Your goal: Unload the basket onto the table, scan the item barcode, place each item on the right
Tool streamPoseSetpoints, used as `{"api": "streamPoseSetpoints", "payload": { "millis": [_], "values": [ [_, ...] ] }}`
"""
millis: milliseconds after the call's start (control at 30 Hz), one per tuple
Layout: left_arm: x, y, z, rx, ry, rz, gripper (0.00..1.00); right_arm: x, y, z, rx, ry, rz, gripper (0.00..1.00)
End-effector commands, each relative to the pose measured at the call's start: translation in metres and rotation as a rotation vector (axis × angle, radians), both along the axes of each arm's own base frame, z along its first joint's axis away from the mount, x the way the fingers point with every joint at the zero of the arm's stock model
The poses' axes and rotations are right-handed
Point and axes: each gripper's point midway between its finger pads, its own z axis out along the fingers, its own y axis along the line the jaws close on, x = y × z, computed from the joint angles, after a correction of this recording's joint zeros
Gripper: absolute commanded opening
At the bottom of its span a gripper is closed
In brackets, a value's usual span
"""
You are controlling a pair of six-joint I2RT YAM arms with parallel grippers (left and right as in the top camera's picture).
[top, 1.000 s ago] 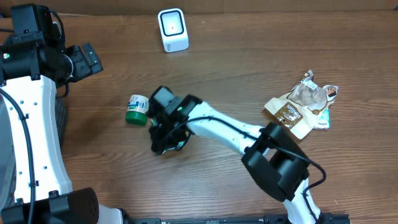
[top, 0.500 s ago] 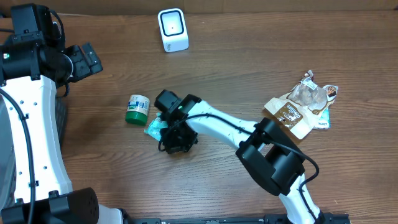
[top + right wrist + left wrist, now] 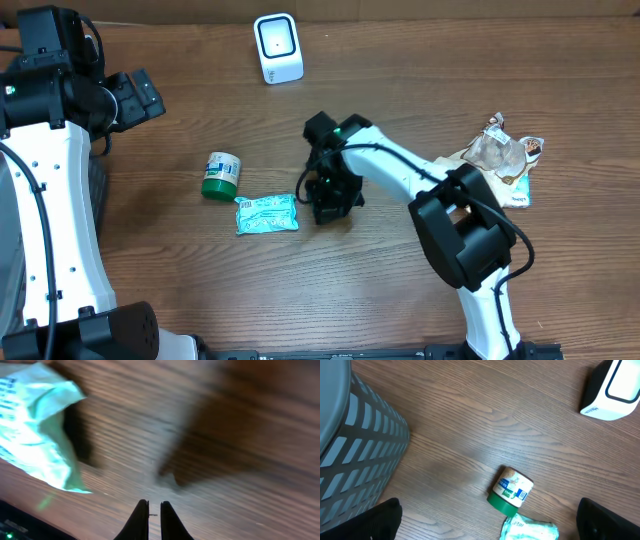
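Overhead: right claw [image 3: 328,207] near packet [image 3: 267,213] edge

Table [image 3: 400,90]: brown wood, grain running left to right.
Scanner [image 3: 278,47]: white, standing upright near the far edge.
Jar [image 3: 221,175]: green lid, lying on its side, left of centre.
Packet [image 3: 267,213]: teal, lying flat just beside the jar's lid end.
Snack bags [image 3: 487,170]: brown and clear, crumpled, overlapping, far right.
Basket [image 3: 355,450]: grey, slatted, at the left edge.
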Motion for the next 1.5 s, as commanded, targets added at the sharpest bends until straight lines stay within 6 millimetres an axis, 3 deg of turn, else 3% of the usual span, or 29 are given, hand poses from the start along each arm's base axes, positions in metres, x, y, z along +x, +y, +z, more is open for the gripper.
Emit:
{"api": "streamPoseSetpoints", "payload": {
  "millis": [0, 133, 233, 367, 500, 700, 767, 900, 1100, 1233, 1467],
  "values": [
    [0.000, 0.001, -0.004, 0.011, 0.014, -0.006, 0.99, 0.024, 0.008, 0.033, 0.084, -0.104, 0.043, 0.09],
    [0.000, 0.001, -0.004, 0.011, 0.014, -0.006, 1.00, 0.040, 0.029, 0.068, 0.180, -0.197, 0.056, 0.12],
    [0.000, 0.001, -0.004, 0.011, 0.014, -0.006, 1.00, 0.041, 0.054, 0.081, 0.266, -0.223, 0.063, 0.11],
    [0.000, 0.001, -0.004, 0.011, 0.014, -0.006, 1.00, 0.039, 0.081, 0.074, 0.287, -0.243, 0.001, 0.08],
    [0.000, 0.001, -0.004, 0.011, 0.013, -0.006, 0.99, 0.025, 0.100, 0.051, 0.234, -0.255, -0.038, 0.06],
    [0.000, 0.001, -0.004, 0.011, 0.014, -0.006, 0.99, 0.011, 0.095, 0.004, 0.075, -0.267, -0.064, 0.17],
    [0.000, 0.001, -0.004, 0.011, 0.014, -0.006, 0.99, 0.009, 0.092, -0.007, 0.052, -0.246, -0.062, 0.24],
    [0.000, 0.001, -0.004, 0.011, 0.013, -0.006, 1.00, 0.006, 0.085, -0.022, 0.018, -0.216, -0.065, 0.29],
    [0.000, 0.001, -0.004, 0.011, 0.014, -0.007, 1.00, 0.009, 0.068, -0.023, -0.020, -0.186, -0.079, 0.29],
    [0.000, 0.001, -0.004, 0.011, 0.013, -0.007, 1.00, 0.009, 0.054, -0.018, -0.044, -0.161, -0.052, 0.35],
    [0.000, 0.001, -0.004, 0.011, 0.013, -0.007, 1.00, 0.027, 0.056, 0.018, -0.025, -0.247, -0.010, 0.35]
  ]
}}
